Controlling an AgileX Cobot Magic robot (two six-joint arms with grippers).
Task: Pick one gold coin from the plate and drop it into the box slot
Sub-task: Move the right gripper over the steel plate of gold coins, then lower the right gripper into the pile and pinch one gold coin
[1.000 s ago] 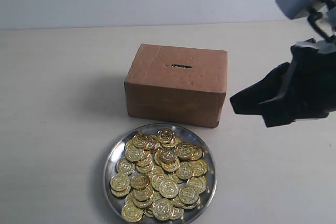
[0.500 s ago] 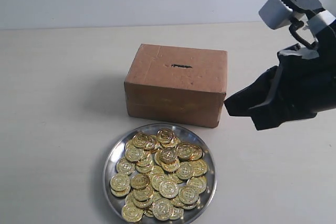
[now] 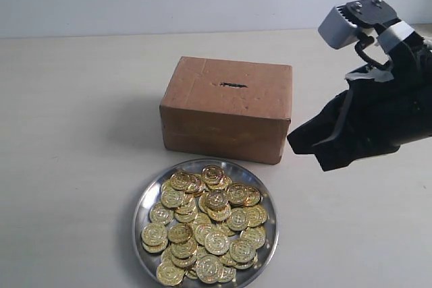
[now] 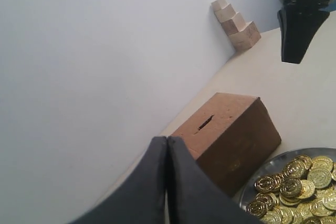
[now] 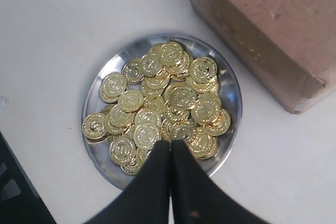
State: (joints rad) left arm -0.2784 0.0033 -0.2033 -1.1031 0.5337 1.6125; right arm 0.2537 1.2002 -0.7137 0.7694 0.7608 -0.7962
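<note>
The gold coins (image 3: 206, 224) lie heaped in the plate (image 3: 143, 202) on the surface (image 3: 67, 133), just in front of the box (image 3: 226, 123) with the slot (image 3: 233, 85) in its top. My right pincer (image 3: 291, 141) hangs clenched and empty beside the box; my left pincer (image 4: 167, 141) is clenched empty too.

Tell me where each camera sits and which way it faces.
Exterior view: off the arms, looking down at the box, plate and right pincer.
Left wrist view: well above the table, facing the slot and wall; shut left pincer shows.
Right wrist view: above the plate, looking down on the coins; shut right pincer shows.
Shared: all three see box and plate.
</note>
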